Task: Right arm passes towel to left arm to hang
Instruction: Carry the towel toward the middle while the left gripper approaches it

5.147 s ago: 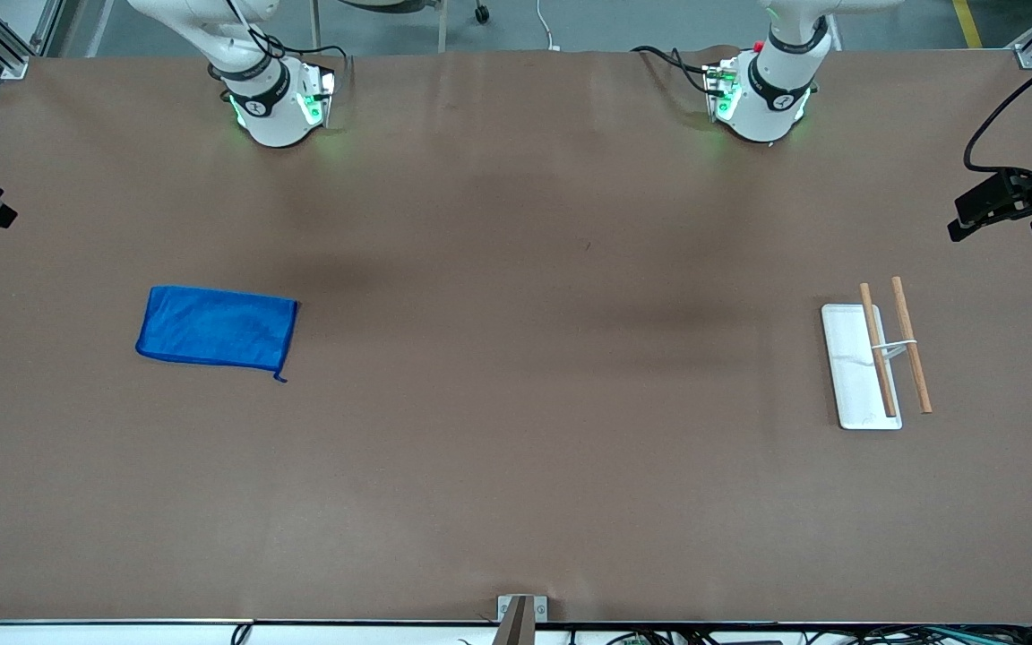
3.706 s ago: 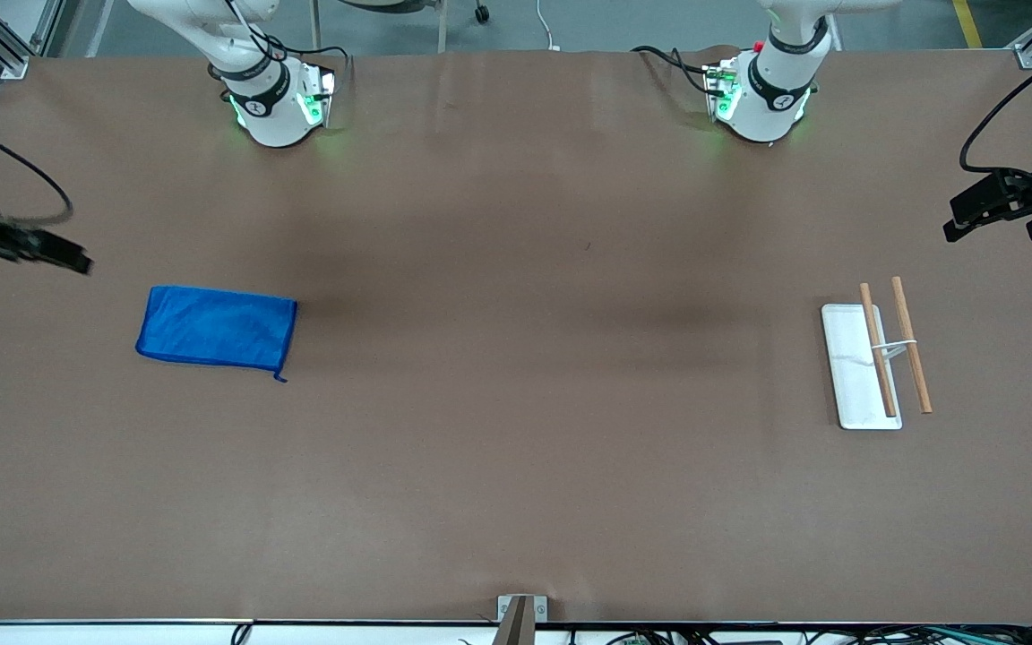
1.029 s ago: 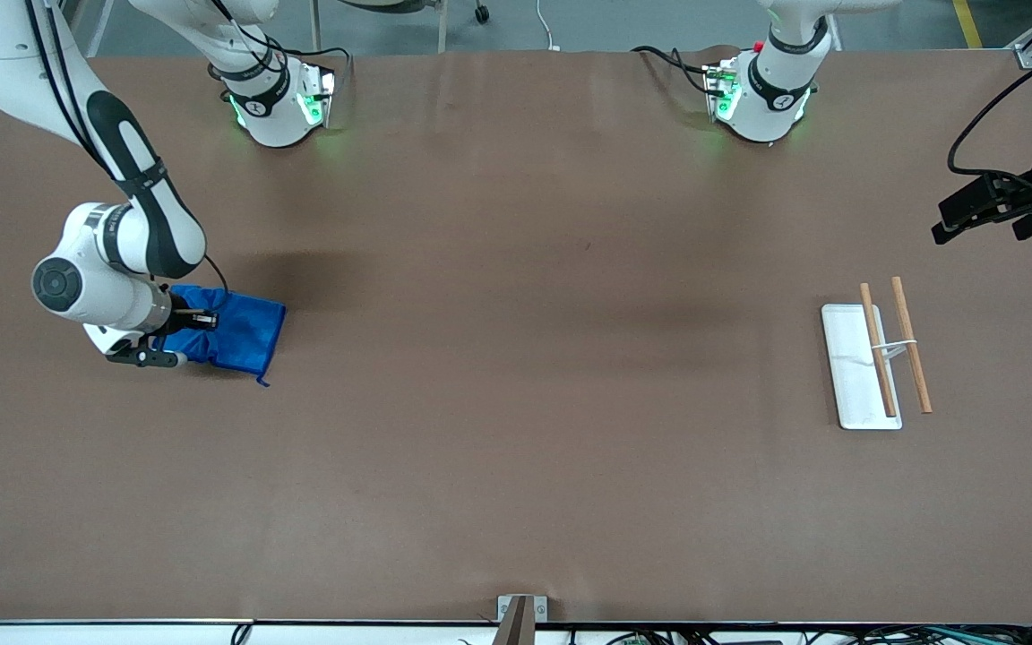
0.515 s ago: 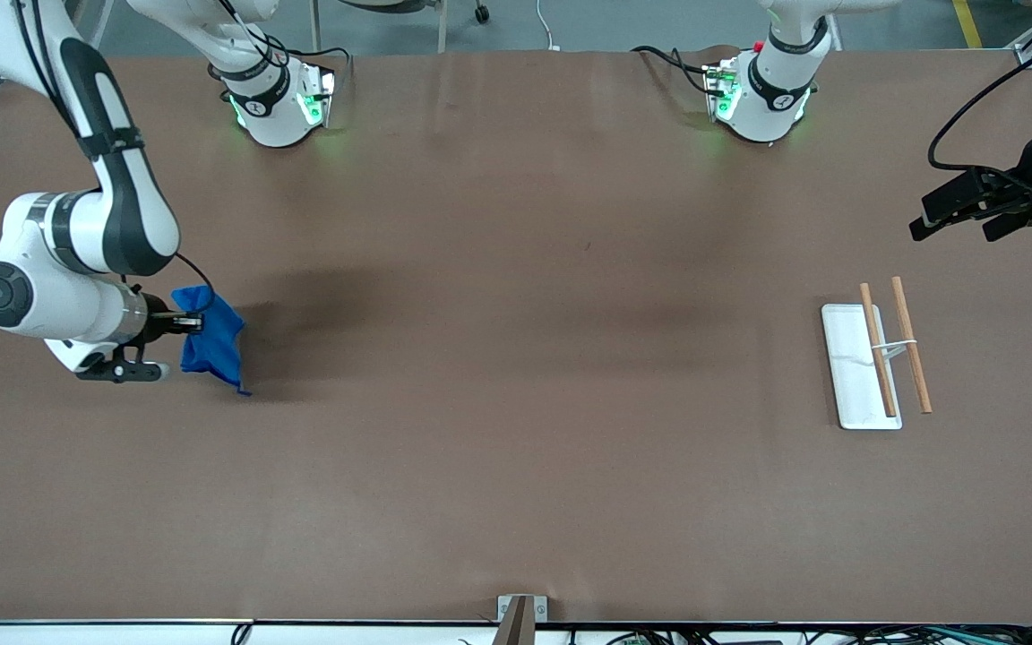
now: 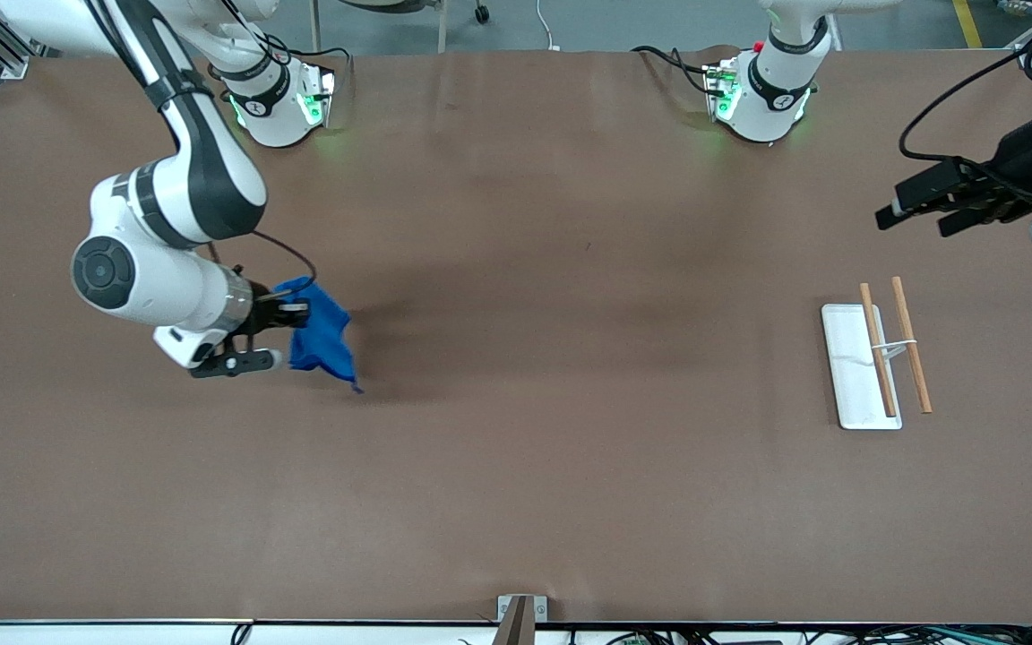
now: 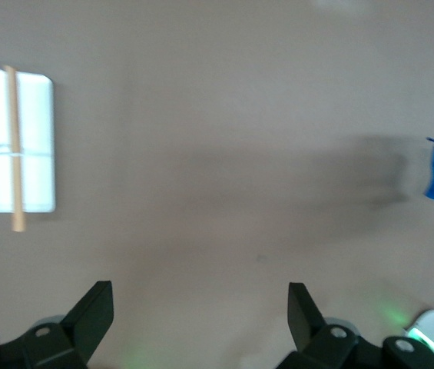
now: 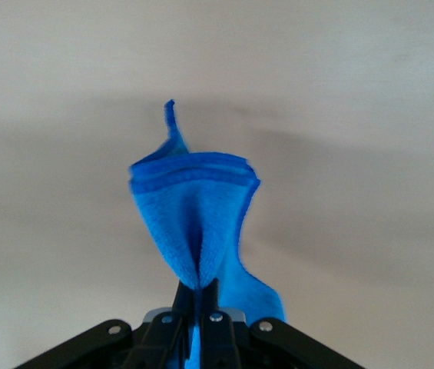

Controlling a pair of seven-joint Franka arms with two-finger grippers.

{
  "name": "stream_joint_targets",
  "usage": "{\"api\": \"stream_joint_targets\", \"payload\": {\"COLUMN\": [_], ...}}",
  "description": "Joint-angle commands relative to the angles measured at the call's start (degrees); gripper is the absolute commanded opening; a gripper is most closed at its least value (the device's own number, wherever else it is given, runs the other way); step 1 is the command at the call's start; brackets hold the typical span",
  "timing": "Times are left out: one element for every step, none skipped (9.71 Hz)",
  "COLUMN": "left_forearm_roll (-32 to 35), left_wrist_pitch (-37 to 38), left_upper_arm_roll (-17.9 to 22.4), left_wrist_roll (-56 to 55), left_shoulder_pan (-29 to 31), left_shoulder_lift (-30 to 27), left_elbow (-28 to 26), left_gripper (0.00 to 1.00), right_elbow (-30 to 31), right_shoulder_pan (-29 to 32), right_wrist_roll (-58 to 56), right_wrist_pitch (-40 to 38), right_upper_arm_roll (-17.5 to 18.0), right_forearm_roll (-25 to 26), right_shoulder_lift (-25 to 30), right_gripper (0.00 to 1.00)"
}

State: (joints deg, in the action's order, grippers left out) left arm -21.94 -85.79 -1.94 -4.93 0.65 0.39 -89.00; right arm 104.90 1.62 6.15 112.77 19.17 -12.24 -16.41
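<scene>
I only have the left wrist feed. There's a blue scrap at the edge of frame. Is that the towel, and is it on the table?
Observer: It is the bright blue soft cloth towel, hanging off the brown table from the right gripper, whose fingers are shut on a pinched fold.
Operator: Where's the left gripper relative to the rack?
Observer: The left gripper, open, hovers toward the left arm's end of the table; the white rack tray with two wooden bars lies nearer the front camera.
Operator: Loop visible?
Observer: A thin blue corner tail sticks out.
</scene>
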Motion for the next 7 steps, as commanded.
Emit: {"api": "stream_joint_targets", "payload": {"left_forearm_roll": [-5.62,-7.74,-10.29,-14.57,-19.49,-22.93,-24.1], "left_wrist_pitch": [0.18,0.18,0.01,-0.17,-0.34,-0.43,-1.04], "left_upper_arm_roll": [0.0,0.09,0.01,0.09,0.01,0.0,-0.08], "left_wrist_roll": [1.58,4.2,6.83,8.77,10.62,11.86,14.31], "left_shoulder_pan": [-1.34,-2.22,-2.75,-3.2,-3.46,-3.38,-3.46], "left_shoulder_lift": [0.4,0.66,0.75,1.1,1.88,2.59,3.64], "left_elbow": [-5.72,-7.83,-10.55,-12.84,-15.21,-17.32,-18.48], "left_gripper": [1.0,1.0,0.99,0.96,0.93,0.94,0.94], "right_elbow": [-1.27,-1.27,-1.27,-1.27,-1.27,-1.71,-3.11], "right_shoulder_pan": [-0.21,-0.64,-1.26,-1.44,-2.22,-2.93,-3.28], "right_wrist_roll": [-0.34,-0.43,-0.43,-0.52,-0.52,-0.52,-0.52], "right_wrist_pitch": [1.83,4.19,6.65,9.29,12.71,15.78,17.64], "right_upper_arm_roll": [5.06,8.22,10.86,13.07,14.92,16.76,18.61], "right_forearm_roll": [-8.11,-11.11,-14.62,-19.44,-24.01,-28.15,-31.5], "right_shoulder_lift": [-0.38,-0.55,-1.51,-1.87,-2.57,-3.71,-5.2], "right_gripper": [0.0,0.0,0.0,0.0,0.0,0.0,0.0]}}
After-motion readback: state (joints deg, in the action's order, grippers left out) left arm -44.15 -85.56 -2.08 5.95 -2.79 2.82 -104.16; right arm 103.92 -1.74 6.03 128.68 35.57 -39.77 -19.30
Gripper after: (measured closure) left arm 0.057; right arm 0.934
